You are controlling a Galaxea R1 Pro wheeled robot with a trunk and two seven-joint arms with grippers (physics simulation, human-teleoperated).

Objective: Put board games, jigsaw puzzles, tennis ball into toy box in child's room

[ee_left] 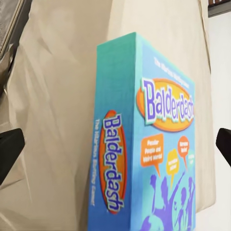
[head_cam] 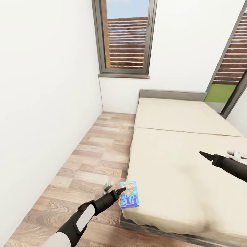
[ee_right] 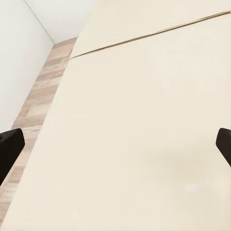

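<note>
Lying at bed (head_cam: pixel 178 164) corner, blue board game (head_cam: pixel 129 194) just beside released left pincer (head_cam: pixel 120 190).

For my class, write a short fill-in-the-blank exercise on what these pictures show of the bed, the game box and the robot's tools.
1. The blue game box lies on the ____ near its corner.
2. The name printed on the box is ____.
3. The tool nearest the box is the ____ tool.
4. Both it and the right tool have their fingers ____, gripping nothing.

Missing words: bed; Balderdash; left; open
</note>
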